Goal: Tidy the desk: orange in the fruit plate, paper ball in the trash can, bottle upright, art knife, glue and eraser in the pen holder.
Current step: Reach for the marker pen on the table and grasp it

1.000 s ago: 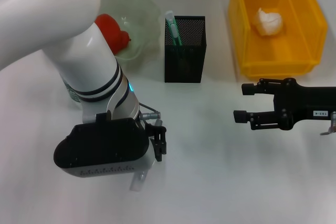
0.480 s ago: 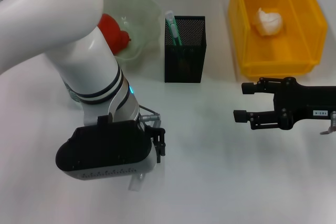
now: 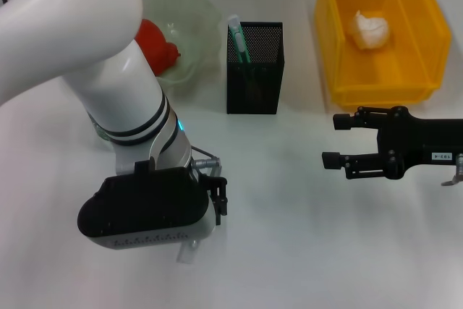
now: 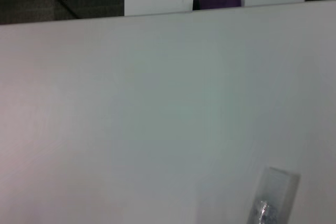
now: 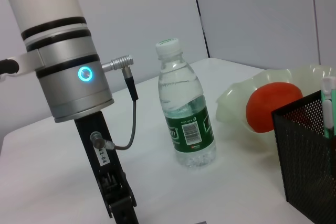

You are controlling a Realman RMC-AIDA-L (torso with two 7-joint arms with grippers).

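The desk (image 3: 289,244) carries one of each thing, with two grippers over it.

The left gripper (image 3: 219,199) is low at the near left, right above the glue. I judge it is there to pick the stick up. It stands part open, but whether it has hold of the glue, I cannot tell.

The one trash can (image 3: 376,93) stands at the far right and the one plate (image 3: 197,16) at the far left.

The right gripper (image 3: 334,141) hovers at the right, just nearer than the can. Its jaws are wide apart and hold nothing, so it seems to be waiting out of the way.

The one holder (image 3: 255,88) stands between plate and can.

The one bottle (image 5: 187,124) stands upright at the left, cap on, near the plate, so that job looks done.

The one orange (image 3: 155,45) lies in the plate and the one paper ball (image 3: 369,28) in the can.

The one knife (image 3: 239,41) leans in the holder.

The one glue (image 3: 188,251) lies flat on the desk, with only its clear end showing.

The eraser is not to be seen.
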